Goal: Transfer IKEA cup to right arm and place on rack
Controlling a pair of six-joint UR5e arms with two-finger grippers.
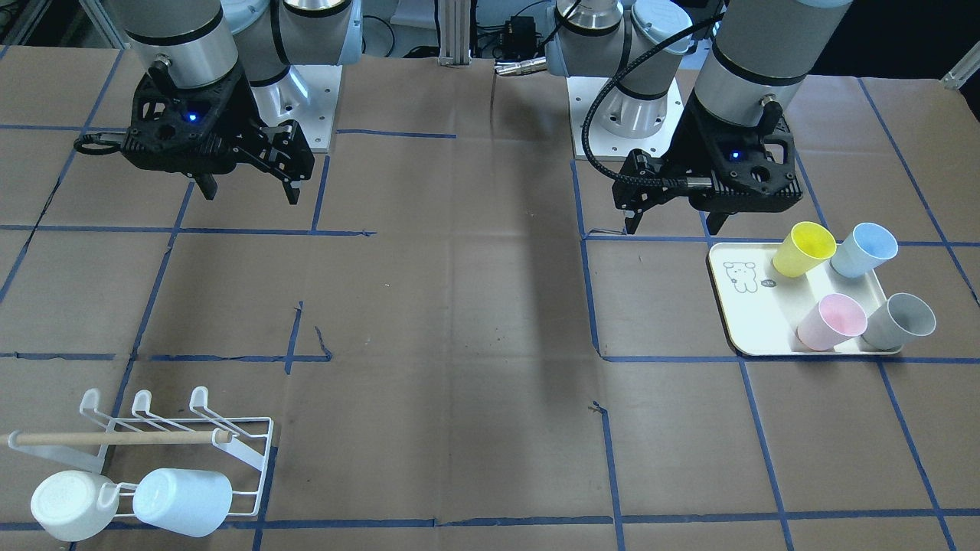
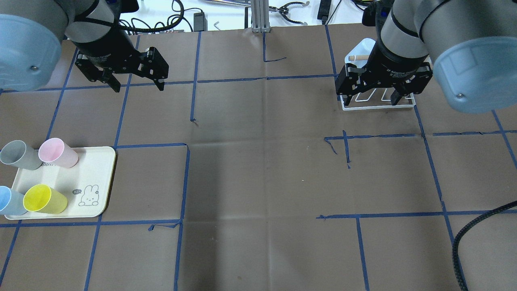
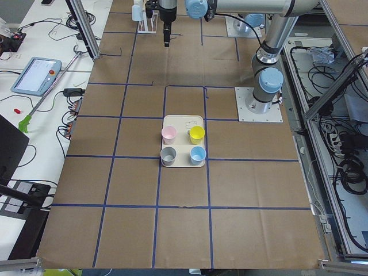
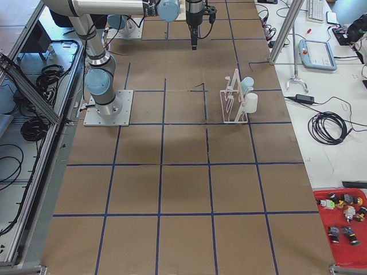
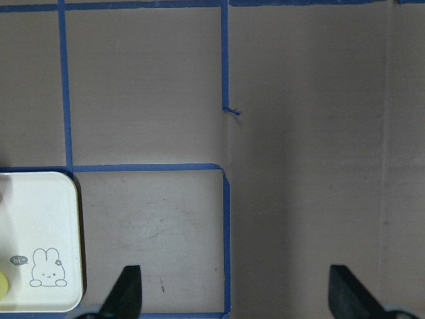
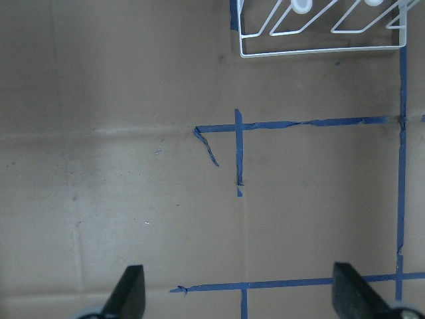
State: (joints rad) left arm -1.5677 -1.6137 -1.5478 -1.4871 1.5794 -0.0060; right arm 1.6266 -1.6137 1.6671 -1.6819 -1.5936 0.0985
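Observation:
Four cups stand on a cream tray [image 1: 739, 306]: yellow [image 1: 804, 249], blue [image 1: 864, 250], pink [image 1: 831, 321] and grey [image 1: 899, 321]. My left gripper [image 1: 672, 229] hangs open and empty above the table, beyond the tray's edge nearest the table's middle; it also shows in the overhead view [image 2: 139, 89]. My right gripper [image 1: 251, 195] is open and empty, high above the table. In the overhead view it [image 2: 370, 100] covers part of the white wire rack [image 2: 379, 108]. The rack [image 1: 264, 451] holds a white cup [image 1: 73, 505] and a pale blue cup [image 1: 182, 501].
A wooden dowel [image 1: 115, 438] lies across the rack. Brown paper with blue tape lines covers the table. The left wrist view shows the tray's corner [image 5: 40, 219]; the right wrist view shows the rack's edge [image 6: 319, 53].

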